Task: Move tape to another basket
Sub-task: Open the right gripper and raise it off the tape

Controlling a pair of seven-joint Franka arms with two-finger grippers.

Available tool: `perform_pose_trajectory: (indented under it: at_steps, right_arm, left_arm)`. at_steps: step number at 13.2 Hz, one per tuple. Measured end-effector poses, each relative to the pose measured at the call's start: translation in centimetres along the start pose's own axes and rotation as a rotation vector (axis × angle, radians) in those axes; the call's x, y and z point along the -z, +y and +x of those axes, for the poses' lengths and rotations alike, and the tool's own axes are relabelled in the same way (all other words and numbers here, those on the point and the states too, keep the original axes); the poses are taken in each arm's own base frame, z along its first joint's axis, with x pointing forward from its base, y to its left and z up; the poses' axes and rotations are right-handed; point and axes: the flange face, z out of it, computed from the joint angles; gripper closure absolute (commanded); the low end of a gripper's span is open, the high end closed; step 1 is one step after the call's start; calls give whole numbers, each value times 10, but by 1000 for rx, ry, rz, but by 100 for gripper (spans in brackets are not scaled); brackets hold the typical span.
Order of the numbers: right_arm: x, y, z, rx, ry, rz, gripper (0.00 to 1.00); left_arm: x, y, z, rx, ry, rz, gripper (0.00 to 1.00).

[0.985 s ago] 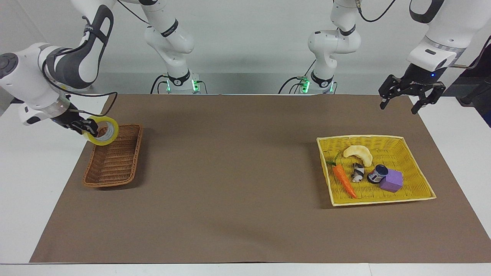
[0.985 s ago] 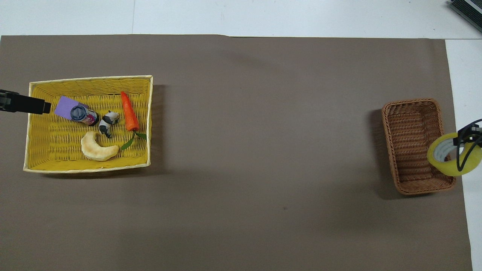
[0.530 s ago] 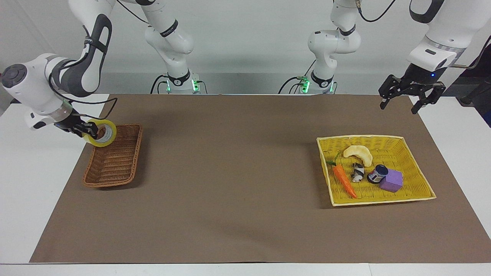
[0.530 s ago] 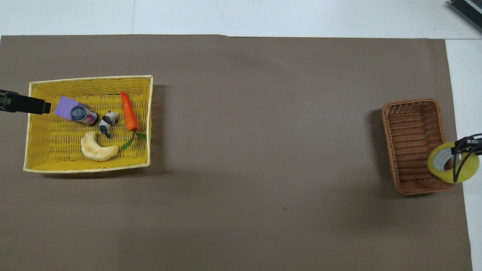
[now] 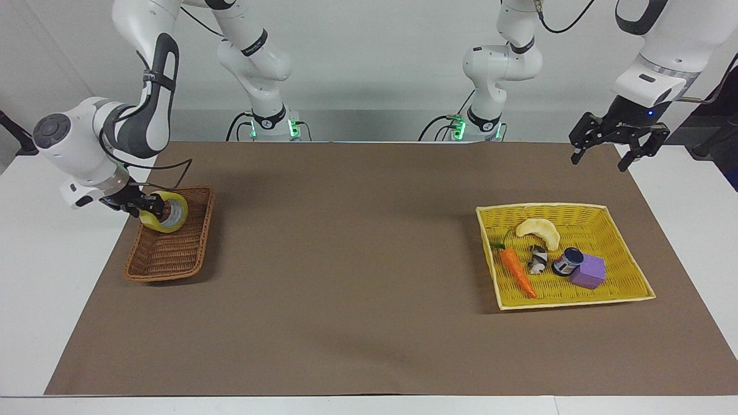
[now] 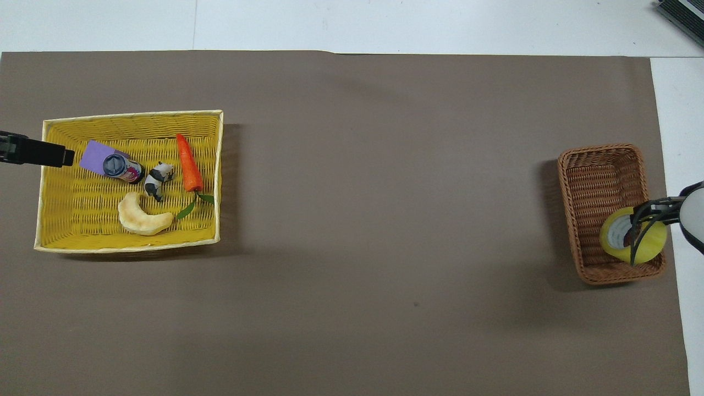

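A white tabletop [image 5: 34,300] carries a large brown paper sheet [image 5: 357,276] that covers most of it, leaving white margins at both ends. A plain pale wall runs along the robots' end, and both arm bases show green lights.

Toward the right arm's end lies the brown wicker basket [image 5: 167,262], narrow with sloping sides. Toward the left arm's end lies a wider yellow woven tray basket [image 5: 631,271] holding a toy carrot [image 5: 517,272], a pale croissant-shaped piece [image 5: 539,231], a small black-and-white figurine [image 5: 538,259], a dark-lidded jar [image 5: 568,261] and a purple block [image 5: 589,271].

The right gripper [image 5: 147,204] is at the basket's end nearer the robots, its jaws on the yellow tape roll [image 5: 167,211], one finger through the core. The roll stands on edge inside the basket; whether it rests on the weave I cannot tell, nor whether the jaws clamp it or have loosened. The left gripper [image 5: 620,144] waits in the air high over the outer rim of the yellow tray, jaws spread wide and empty.

A second ago the tape hung over the basket's outer rim, partly outside it; half a second ago it sat lower at that rim. Now it has dropped inward within the basket walls, and the right arm has swung in with it. The left arm and the tray's contents have not moved.
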Motion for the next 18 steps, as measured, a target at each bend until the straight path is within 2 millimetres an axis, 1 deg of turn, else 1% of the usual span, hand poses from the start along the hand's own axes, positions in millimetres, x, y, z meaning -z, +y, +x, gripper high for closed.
perform_pose_trajectory:
  at_steps: [2, 5, 7, 11, 14, 15, 18]
  right_arm:
    - [10, -8, 5, 15, 12, -5, 0]
    - [45, -28, 13, 22, 13, -11, 0]
    - [61, -53, 21, 2, 26, -19, 0]
    - [80, -103, 31, -36, 55, -28, 0]
    - [98, -136, 33, -62, 89, -21, 0]
    - [104, -150, 33, -76, 100, -18, 0]
    - [113, -183, 34, -102, 119, -10, 0]
  left_arm:
    - [0, 0, 0, 0, 0, 0, 0]
    - [0, 0, 0, 0, 0, 0, 0]
    - [0, 0, 0, 0, 0, 0, 0]
    - [0, 0, 0, 0, 0, 0, 0]
    - [0, 0, 0, 0, 0, 0, 0]
    - [0, 0, 0, 0, 0, 0, 0]
    - [0, 0, 0, 0, 0, 0, 0]
